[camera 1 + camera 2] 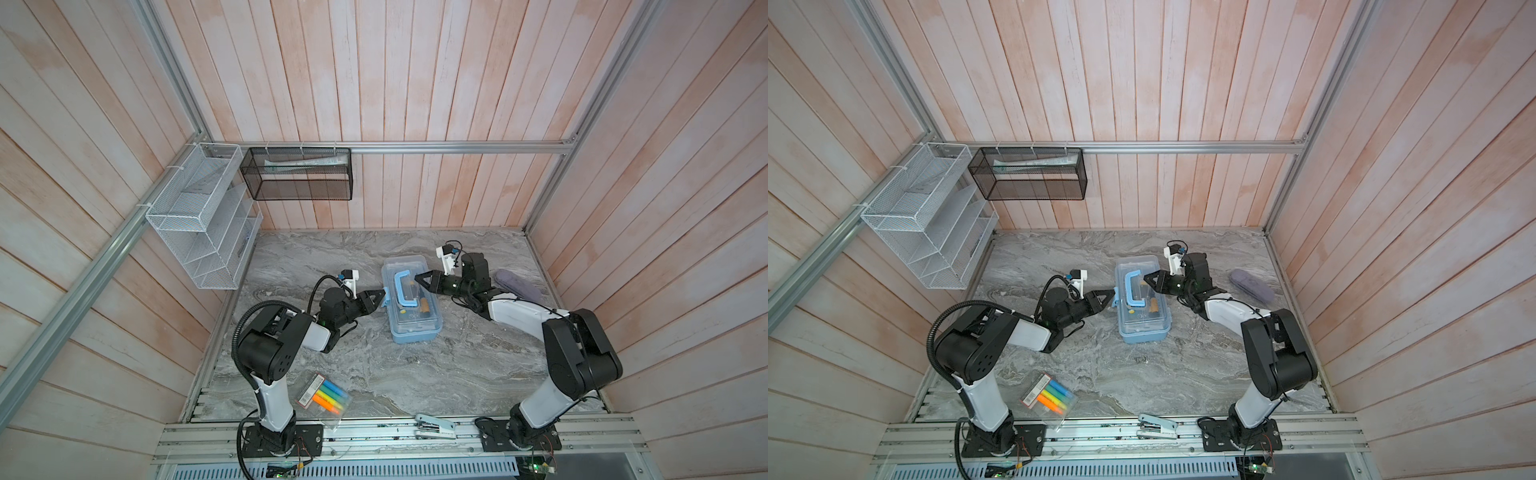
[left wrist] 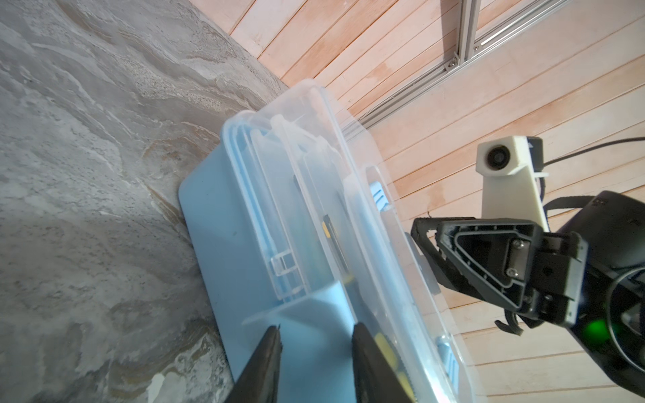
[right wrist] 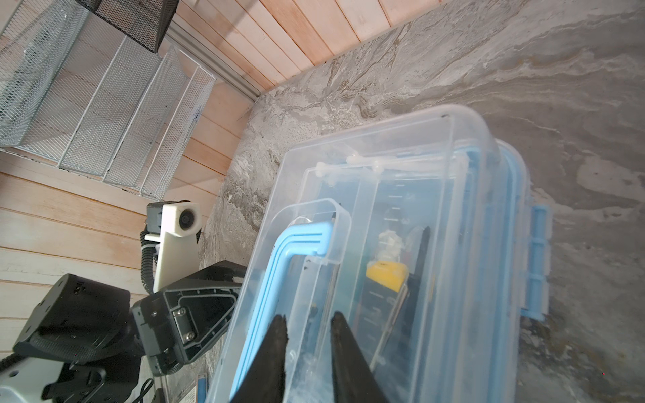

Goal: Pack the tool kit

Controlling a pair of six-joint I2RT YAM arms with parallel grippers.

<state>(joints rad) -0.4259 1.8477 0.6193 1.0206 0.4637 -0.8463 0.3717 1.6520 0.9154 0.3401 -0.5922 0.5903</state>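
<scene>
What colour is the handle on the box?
The handle is light blue; the right wrist view shows it best.

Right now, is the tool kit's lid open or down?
Down: the lid lies flat on the tool kit, tools showing through. Whether it is latched: cannot tell.

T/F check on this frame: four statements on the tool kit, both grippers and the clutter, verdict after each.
1. The left gripper is at the blue latch of the tool kit. True.
2. The highlighter packet is inside the kit. False: it lies on the table near the front edge.
3. The right gripper reaches over the clear lid, beside the handle. True.
4. The lilac case lies left of the kit. False: it lies to its right.
</scene>
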